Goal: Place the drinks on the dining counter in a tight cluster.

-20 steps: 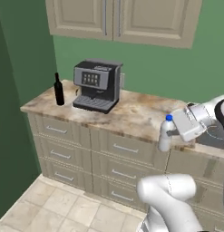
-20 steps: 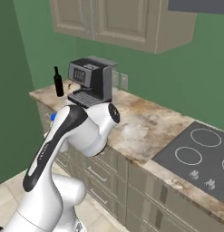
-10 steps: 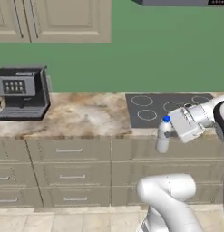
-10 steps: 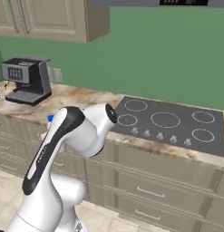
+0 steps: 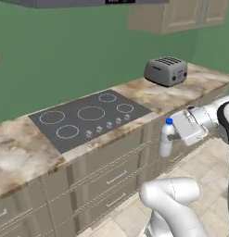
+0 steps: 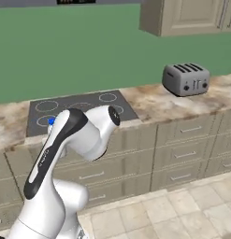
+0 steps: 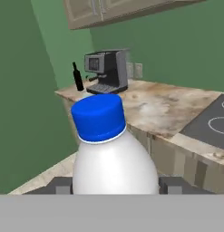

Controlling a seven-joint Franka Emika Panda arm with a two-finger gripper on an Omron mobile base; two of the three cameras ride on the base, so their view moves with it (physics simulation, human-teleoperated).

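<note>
Simulated kitchen, three views. The end effector (image 5: 170, 137) is pinching the small clear-white bottle (image 5: 166, 139) with the blue cap (image 5: 169, 121), one finger pressed against each side of the body; the bottle hangs upright in the air in front of the drawer fronts (image 5: 102, 178), below the edge of the tabletop (image 5: 18, 148) and clear of the tiled floor (image 5: 130, 217). In the hand view the same bottle (image 7: 114, 163) stands between the two dark fingers (image 7: 174, 185) at the bottom, its blue cap (image 7: 99, 117) uppermost. In the right base view only the blue cap (image 6: 52, 121) shows, just behind the white arm (image 6: 65, 144).

On the marbled tabletop lie a black cooktop (image 5: 88, 118) with ring burners and, well apart to its right, a steel toaster (image 5: 166, 71); the right base view shows the cooktop (image 6: 84, 105) and the toaster (image 6: 186, 79) in the same order. Cream cabinets (image 6: 182, 16) hang above on the green wall (image 5: 65, 51).

Farther off in the hand view, a tall slim black wine bottle (image 7: 78, 78) stands upright on the end of a marbled tabletop (image 7: 163, 108), just beside a coffee machine (image 7: 106, 71), with part of the cooktop (image 7: 211, 120) at the right edge
</note>
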